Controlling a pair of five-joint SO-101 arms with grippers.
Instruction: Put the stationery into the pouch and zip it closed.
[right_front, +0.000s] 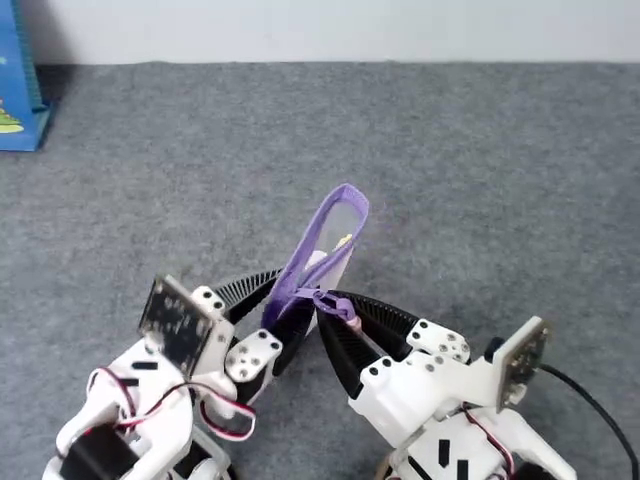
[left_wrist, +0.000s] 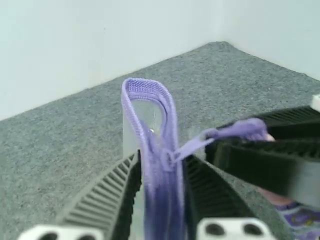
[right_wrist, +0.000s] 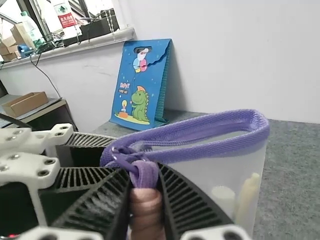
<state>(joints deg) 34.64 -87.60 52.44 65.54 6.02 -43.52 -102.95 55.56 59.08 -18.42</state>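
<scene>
Gripping: my left end effector clamps pouch; right end effector pinches zipper pull.
Risk: pull slips out; zip jams.

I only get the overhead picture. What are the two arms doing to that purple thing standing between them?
Observer: It is a clear pouch with a purple zip. The left gripper is clamped on its zip edge.
Operator: And the other arm?
Observer: The right gripper pinches the zip's pull tab.
Operator: Is anything inside?
Observer: Two pale pieces of stationery show through the clear wall.
</scene>
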